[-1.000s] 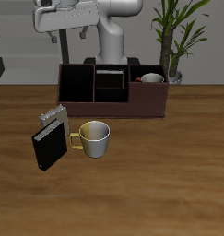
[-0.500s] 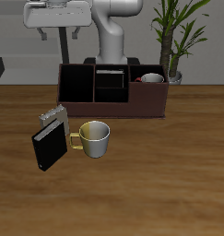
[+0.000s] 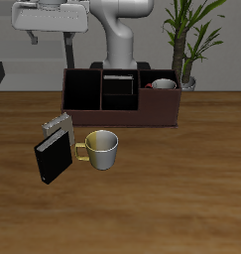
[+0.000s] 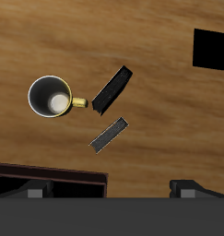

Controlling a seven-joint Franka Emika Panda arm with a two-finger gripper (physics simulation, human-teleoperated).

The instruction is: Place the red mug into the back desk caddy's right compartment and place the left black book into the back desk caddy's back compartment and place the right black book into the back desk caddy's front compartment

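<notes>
The back desk caddy [image 3: 122, 111] [image 4: 49, 172] stands at the table's back. The red mug [image 3: 164, 85] sits in its right compartment, the reddish-walled end section. A thin dark shape that looks like the left black book [image 3: 117, 76] stands in the back compartment. The right black book [image 3: 53, 157] [image 4: 112, 89] stands upright on the table, nearer the front edge than the caddy. My gripper [image 3: 49, 38] [image 4: 113, 187] hangs high above the table, open and holding nothing, out past the caddy's black-walled end and well above the book.
A grey patterned book [image 3: 58, 126] [image 4: 110, 133] stands just behind the black book. A pale mug with a yellow handle [image 3: 100, 149] [image 4: 51, 96] sits beside them. A potted plant [image 3: 186, 45] rises behind the caddy's mug end.
My gripper has slid sideways at the same height, from above the caddy's black-walled end toward the side where the books stand. Nothing on the table has moved.
</notes>
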